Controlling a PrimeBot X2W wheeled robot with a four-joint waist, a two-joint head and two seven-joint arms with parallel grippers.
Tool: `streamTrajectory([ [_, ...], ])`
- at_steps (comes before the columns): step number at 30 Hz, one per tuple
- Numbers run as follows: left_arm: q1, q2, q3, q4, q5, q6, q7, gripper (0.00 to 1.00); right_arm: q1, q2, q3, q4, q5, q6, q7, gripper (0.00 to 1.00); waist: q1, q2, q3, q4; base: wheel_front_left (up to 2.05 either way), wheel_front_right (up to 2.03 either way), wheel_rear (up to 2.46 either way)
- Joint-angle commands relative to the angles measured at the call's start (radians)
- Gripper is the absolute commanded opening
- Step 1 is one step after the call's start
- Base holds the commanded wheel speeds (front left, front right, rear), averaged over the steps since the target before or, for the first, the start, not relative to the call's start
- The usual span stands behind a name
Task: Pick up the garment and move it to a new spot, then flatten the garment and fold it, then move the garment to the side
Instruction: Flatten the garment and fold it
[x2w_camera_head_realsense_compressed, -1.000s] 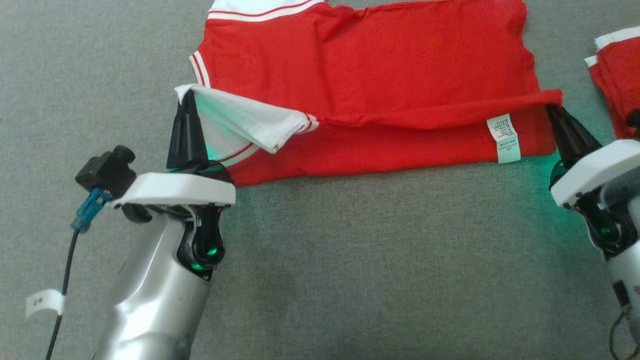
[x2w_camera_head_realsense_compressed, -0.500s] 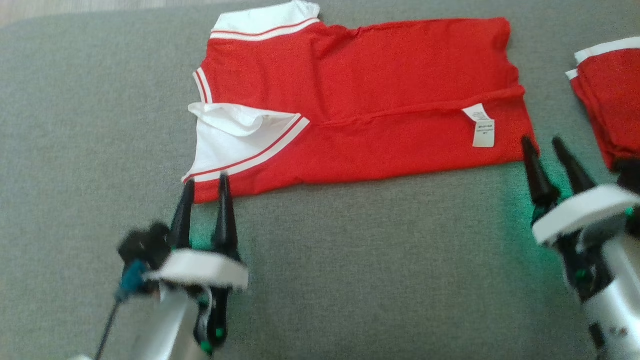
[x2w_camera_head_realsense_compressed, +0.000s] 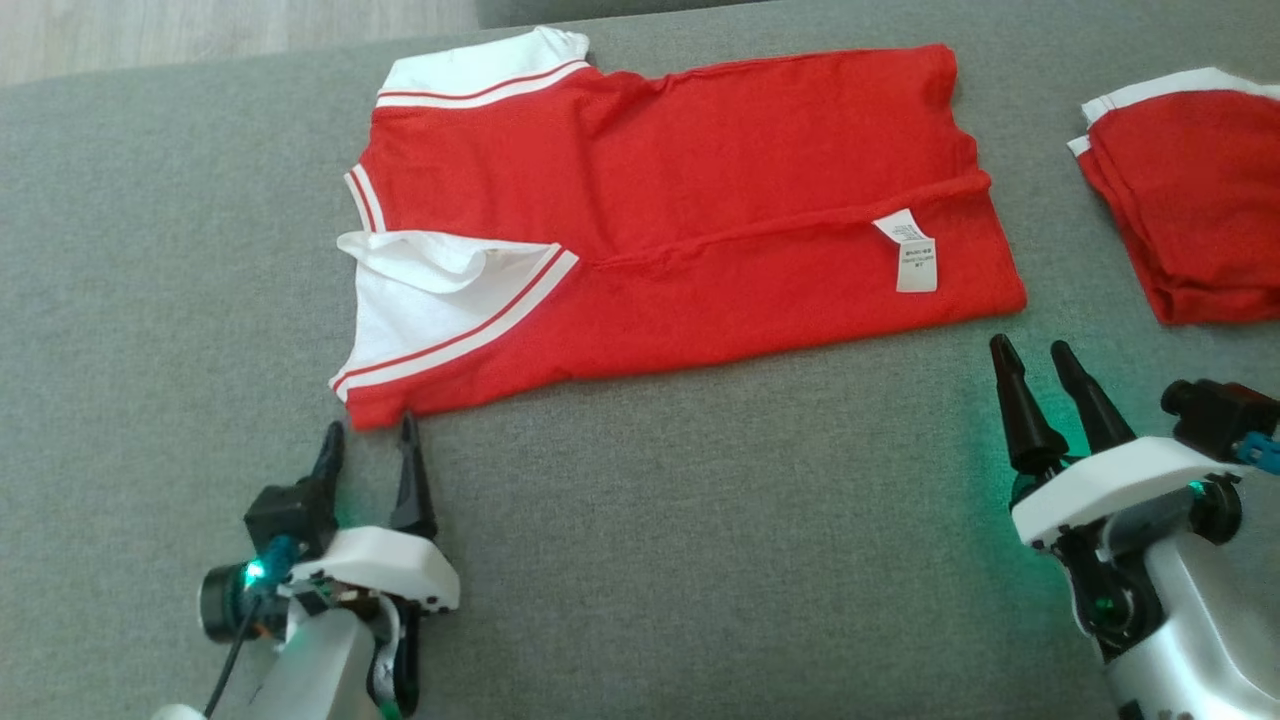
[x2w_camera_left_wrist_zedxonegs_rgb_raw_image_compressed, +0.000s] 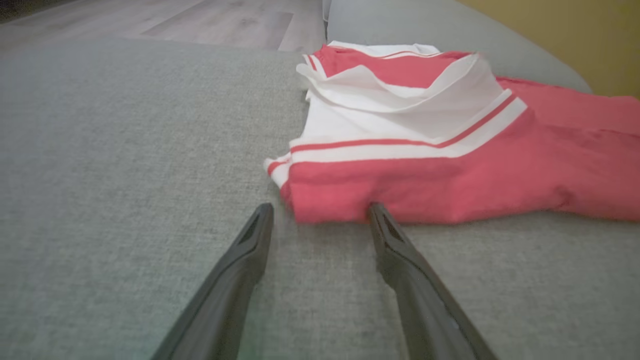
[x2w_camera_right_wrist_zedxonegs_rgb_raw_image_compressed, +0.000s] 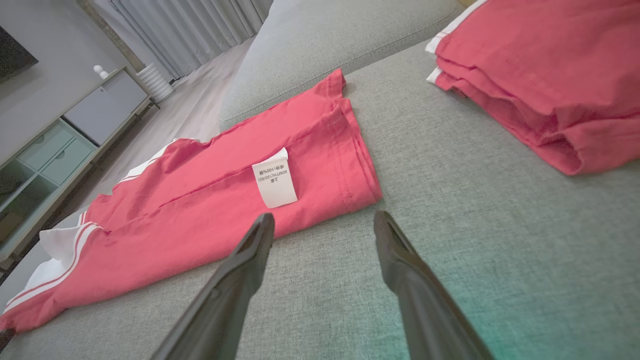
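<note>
Head view: the red garment (x2w_camera_head_realsense_compressed: 690, 200) lies folded on the grey cushion (x2w_camera_head_realsense_compressed: 700, 540), just beyond both pairs of fingertips. The left gripper (x2w_camera_head_realsense_compressed: 368, 433) has its fingers spread and empty, tips close to the white-striped corner. The right gripper (x2w_camera_head_realsense_compressed: 1030, 348), likewise spread and empty, sits just short of the hem by the white label (x2w_camera_head_realsense_compressed: 915, 262). A folded red stack (x2w_camera_head_realsense_compressed: 1190, 200) lies beyond its fingers, rightward.
</note>
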Motion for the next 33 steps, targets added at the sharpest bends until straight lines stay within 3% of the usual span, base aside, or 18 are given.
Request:
streamTrajectory([
  [1, -0.042, 0.024, 0.044, -0.005, 0.004, 0.013, -0.005, 1.00, 0.001, 0.003, 0.009, -0.033, -0.013, -0.001, 0.002, 1.00, 0.0001, 0.0000, 0.003, -0.001, 0.00, 0.00, 0.00],
  [7, -0.078, 0.022, 0.056, 0.050, 0.006, 0.006, -0.005, 1.00, 0.003, 0.025, -0.006, -0.026, -0.033, -0.001, 0.011, 1.00, 0.0001, 0.0000, 0.008, 0.006, 0.00, 0.00, 0.00],
  [8, -0.082, 0.021, 0.056, 0.059, 0.006, 0.004, -0.005, 0.84, 0.003, 0.028, -0.008, -0.025, -0.035, -0.001, 0.013, 1.00, 0.0001, 0.0000, 0.008, 0.007, 0.00, 0.00, 0.00],
  [9, -0.085, 0.020, 0.055, 0.067, 0.006, -0.001, -0.005, 0.49, 0.003, 0.030, -0.009, -0.024, -0.037, -0.001, 0.014, 1.00, 0.0001, 0.0000, 0.008, 0.007, 0.00, 0.00, 0.00],
  [10, -0.087, 0.018, 0.053, 0.076, 0.004, -0.010, -0.005, 0.27, 0.003, 0.032, -0.011, -0.023, -0.039, -0.001, 0.015, 1.00, 0.0001, 0.0000, 0.007, 0.008, 0.00, 0.00, 0.00],
  [11, -0.088, 0.016, 0.052, 0.079, 0.002, -0.019, -0.005, 0.00, 0.002, 0.034, -0.013, -0.021, -0.040, -0.001, 0.017, 1.00, 0.0001, 0.0000, 0.006, 0.009, 0.00, 0.00, 0.00],
  [20, -0.081, 0.012, 0.066, 0.058, 0.004, -0.054, -0.005, 0.00, -0.047, 0.057, -0.073, 0.047, -0.065, -0.001, 0.018, 1.00, 0.0001, 0.0000, 0.000, 0.016, 0.00, 0.00, 0.00],
  [33, -0.095, 0.009, 0.063, 0.047, 0.033, -0.072, -0.005, 0.00, -0.240, 0.107, -0.165, 0.327, -0.145, -0.001, -0.011, 1.00, 0.0001, 0.0000, 0.012, 0.045, 0.00, 0.00, 0.00],
])
